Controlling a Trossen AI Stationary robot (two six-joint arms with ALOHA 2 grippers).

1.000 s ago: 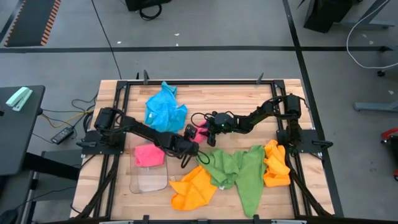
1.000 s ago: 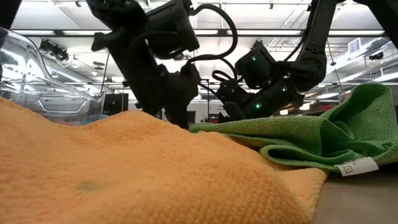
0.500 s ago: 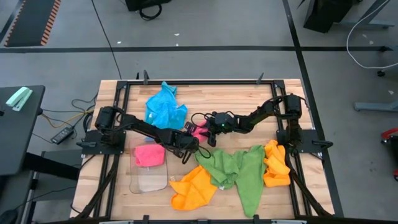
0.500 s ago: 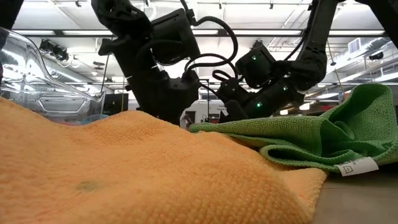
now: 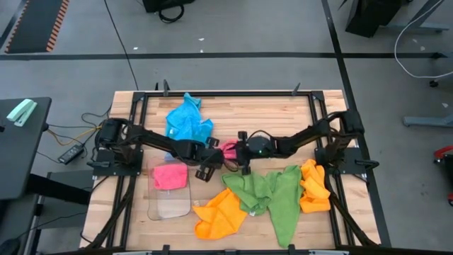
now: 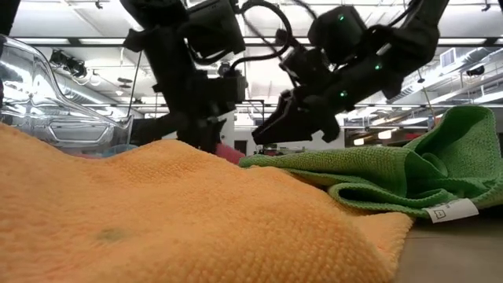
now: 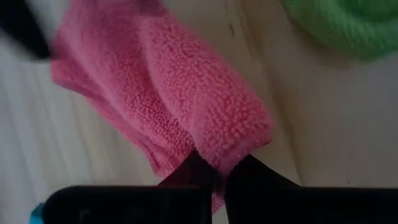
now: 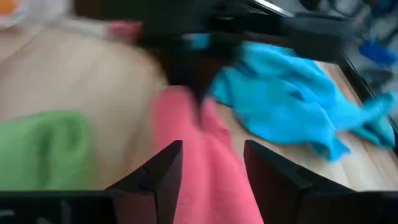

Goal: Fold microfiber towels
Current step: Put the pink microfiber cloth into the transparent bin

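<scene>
A pink microfiber towel point(image 5: 228, 148) is bunched between my two grippers near the table's middle. My left gripper point(image 5: 212, 161) comes at it from the left and is shut on it point(image 7: 221, 165). My right gripper point(image 5: 238, 151) comes from the right, and the pink cloth fills the gap between its fingers point(image 8: 208, 158). A blue towel point(image 5: 187, 124) lies crumpled behind them. A second pink towel point(image 5: 170, 176) rests on a clear tray. Green towels point(image 5: 267, 193) and orange towels point(image 5: 219, 212) lie in front. In the low view an orange towel point(image 6: 157, 212) hides the pink one's underside. My left gripper pinches a rounded fold of the pink towel point(image 7: 217, 146) between its two fingertips, slanting down from the table's left. The cloth bulges beyond the tips in several layers. My right gripper has the towel's other end point(image 8: 199, 171) between its two open fingers, coming nearly level from the right, with the cloth bunched thick between them.
The clear plastic tray point(image 5: 170, 202) sits at the front left. A further orange towel point(image 5: 315, 185) lies by the right arm's base. Bare wood point(image 5: 262, 117) shows behind the right arm, in front of the table's far edge. A white label point(image 6: 452, 211) hangs from a green towel.
My right gripper has risen, rolled and tipped, and has come a little toward the table's near edge. My left gripper has risen slightly and turned beside it. The pink towel now shows between them, raised off the wood.
</scene>
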